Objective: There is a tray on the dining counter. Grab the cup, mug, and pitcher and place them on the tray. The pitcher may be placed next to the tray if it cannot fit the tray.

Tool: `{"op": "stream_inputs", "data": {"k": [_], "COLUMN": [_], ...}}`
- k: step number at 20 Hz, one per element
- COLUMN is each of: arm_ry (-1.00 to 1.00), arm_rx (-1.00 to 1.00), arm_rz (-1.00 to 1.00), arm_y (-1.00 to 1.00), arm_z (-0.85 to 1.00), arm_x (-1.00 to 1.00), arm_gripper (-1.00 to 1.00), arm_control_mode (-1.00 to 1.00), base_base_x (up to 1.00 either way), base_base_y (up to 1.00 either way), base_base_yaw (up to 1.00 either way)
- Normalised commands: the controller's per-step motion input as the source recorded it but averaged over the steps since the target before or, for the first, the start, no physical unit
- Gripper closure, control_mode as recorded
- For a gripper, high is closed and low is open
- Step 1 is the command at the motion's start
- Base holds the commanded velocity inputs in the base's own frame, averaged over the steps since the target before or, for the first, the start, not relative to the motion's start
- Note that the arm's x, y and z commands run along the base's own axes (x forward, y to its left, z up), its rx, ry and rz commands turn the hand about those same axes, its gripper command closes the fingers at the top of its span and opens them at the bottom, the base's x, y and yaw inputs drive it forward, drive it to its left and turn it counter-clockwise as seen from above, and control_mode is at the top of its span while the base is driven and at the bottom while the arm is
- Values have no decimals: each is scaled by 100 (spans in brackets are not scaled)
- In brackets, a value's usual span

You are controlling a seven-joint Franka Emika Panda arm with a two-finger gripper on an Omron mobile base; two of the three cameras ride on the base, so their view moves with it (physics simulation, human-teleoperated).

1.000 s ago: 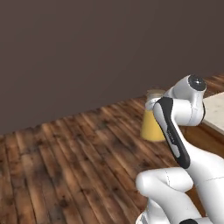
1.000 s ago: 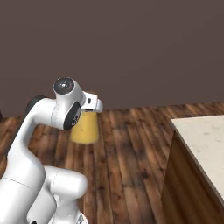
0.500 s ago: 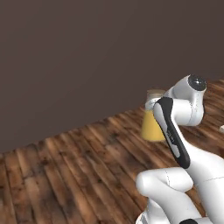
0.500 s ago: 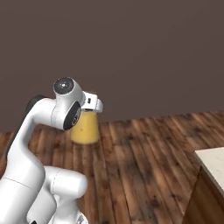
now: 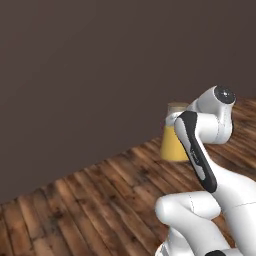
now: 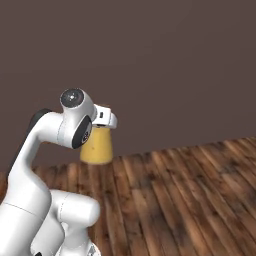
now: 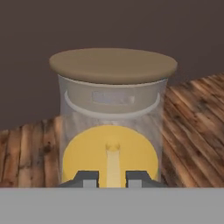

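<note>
Left base: pitcher (image 5: 174,140) at 9 o'clock off my wrist, above wood floor (image 5: 90,200); right base: it hangs at 3 o'clock beside my arm; hand view: my gripper (image 7: 112,177) clamped on pitcher, brown lid (image 7: 113,64) at 12.

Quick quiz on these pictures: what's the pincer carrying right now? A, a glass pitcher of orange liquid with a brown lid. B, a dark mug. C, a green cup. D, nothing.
A: in the hand view the pincer grips the pitcher, brown lid on top, above the wooden floor.
</note>
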Motion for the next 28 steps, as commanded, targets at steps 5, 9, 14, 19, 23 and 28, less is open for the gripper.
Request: {"op": "stream_inputs", "data": {"k": [5, 9, 14, 19, 23, 28], "arm_ry": [0, 0, 0, 0, 0, 0], "arm_rx": [0, 0, 0, 0, 0, 0], "arm_rz": [0, 0, 0, 0, 0, 0], "arm_y": [0, 0, 0, 0, 0, 0], "arm_z": [0, 0, 0, 0, 0, 0], "arm_x": [0, 0, 0, 0, 0, 0], "arm_gripper": [100, 100, 100, 100, 100, 100], "arm_control_mode": [100, 100, 100, 100, 100, 100], "base_base_x": [99, 79, 51, 36, 36, 35], "base_base_y": [18, 4, 14, 20, 29, 34], "base_base_yaw": [-33, -66, -77, -83, -83, -84]}}
